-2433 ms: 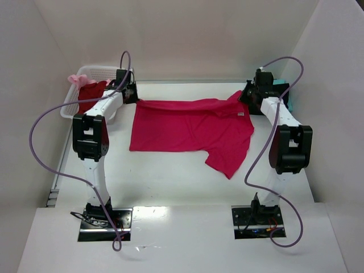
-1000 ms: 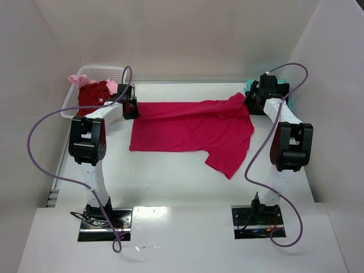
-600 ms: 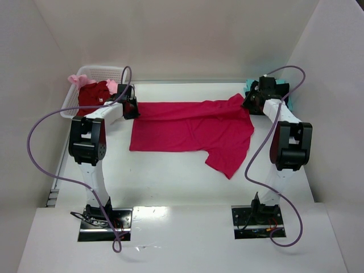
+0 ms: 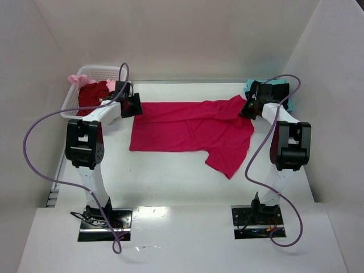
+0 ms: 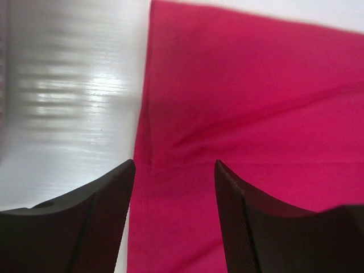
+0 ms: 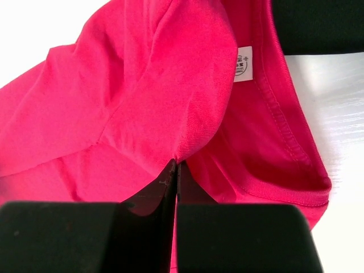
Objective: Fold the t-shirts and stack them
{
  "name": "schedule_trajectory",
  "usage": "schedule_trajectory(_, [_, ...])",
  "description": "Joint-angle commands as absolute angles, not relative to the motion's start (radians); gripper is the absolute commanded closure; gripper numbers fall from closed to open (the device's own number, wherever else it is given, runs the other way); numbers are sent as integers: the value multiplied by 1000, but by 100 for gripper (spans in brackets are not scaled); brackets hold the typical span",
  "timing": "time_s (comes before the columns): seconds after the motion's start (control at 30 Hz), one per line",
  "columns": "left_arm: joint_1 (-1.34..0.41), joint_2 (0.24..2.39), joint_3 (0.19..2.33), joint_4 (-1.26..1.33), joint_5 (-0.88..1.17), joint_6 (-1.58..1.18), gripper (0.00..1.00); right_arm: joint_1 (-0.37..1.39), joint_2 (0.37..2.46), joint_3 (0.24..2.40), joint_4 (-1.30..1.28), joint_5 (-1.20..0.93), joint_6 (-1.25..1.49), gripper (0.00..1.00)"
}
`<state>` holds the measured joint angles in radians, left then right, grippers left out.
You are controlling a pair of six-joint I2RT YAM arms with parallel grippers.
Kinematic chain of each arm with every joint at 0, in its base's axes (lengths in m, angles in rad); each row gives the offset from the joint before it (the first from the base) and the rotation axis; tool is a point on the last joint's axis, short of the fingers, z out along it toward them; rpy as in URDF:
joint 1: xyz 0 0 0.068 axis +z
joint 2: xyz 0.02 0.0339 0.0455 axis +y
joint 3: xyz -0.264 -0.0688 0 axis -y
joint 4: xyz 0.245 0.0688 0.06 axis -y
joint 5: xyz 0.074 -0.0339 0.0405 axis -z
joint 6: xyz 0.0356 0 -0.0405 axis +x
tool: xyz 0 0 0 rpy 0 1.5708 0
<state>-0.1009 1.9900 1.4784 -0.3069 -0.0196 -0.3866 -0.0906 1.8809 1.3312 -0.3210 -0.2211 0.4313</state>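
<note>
crimson-pink t-shirt (image 4: pixel 193 126): spread mostly flat on the white table (image 4: pixel 170 176) between the two arms, one sleeve hanging toward the near right, far-right shoulder bunched up
left gripper (image 4: pixel 136 106): at the shirt's far-left corner, jaws parted, nothing between them; in the wrist view both dark fingers (image 5: pixel 85 216) hang over the cloth's left edge with a small crease just under the gap
right gripper (image 4: pixel 245 109): at the shirt's far-right end, jaws pressed together on a pinched fold of the crimson cloth, seen close in the wrist view (image 6: pixel 175 165)
neck tag (image 6: pixel 243 63): small, white, inside the collar just beyond the pinched fold
basket (image 4: pixel 71 102): white lattice, far-left corner, beside the left gripper
dark red tee (image 4: pixel 91 94): heaped in the basket
pale pink tee (image 4: pixel 75 78): on the basket's far rim
teal tee (image 4: pixel 281 85): far right, behind the right gripper, mostly hidden
</note>
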Motion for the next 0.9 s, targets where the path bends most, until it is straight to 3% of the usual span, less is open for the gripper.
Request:
schedule_trajectory(0.0, [-115,1864,1532,-298,23,-393,33,-98,1885,1356,-291,-186,414,100])
schedule_trajectory(0.17, [-210,1812,1558,-298,121,-365,29,-98,1914,1426,-291,-161,405,100])
schedule_trajectory(0.3, [-262,1802,1572,-307,133,-365,27,-98,1974,1473,-291,-108,396,94])
schedule_trajectory(0.53, [-287,1802,1572,-316,133,-356,26,-98,2033,1502,-311,-57,360,73])
schedule_trajectory(0.73, [-287,1822,1591,-325,144,-345,26,-98,1887,1474,-324,-44,360,31])
schedule_trajectory(0.87, [-287,1842,1591,-325,164,-345,24,-98,1758,1444,-336,-153,370,23])
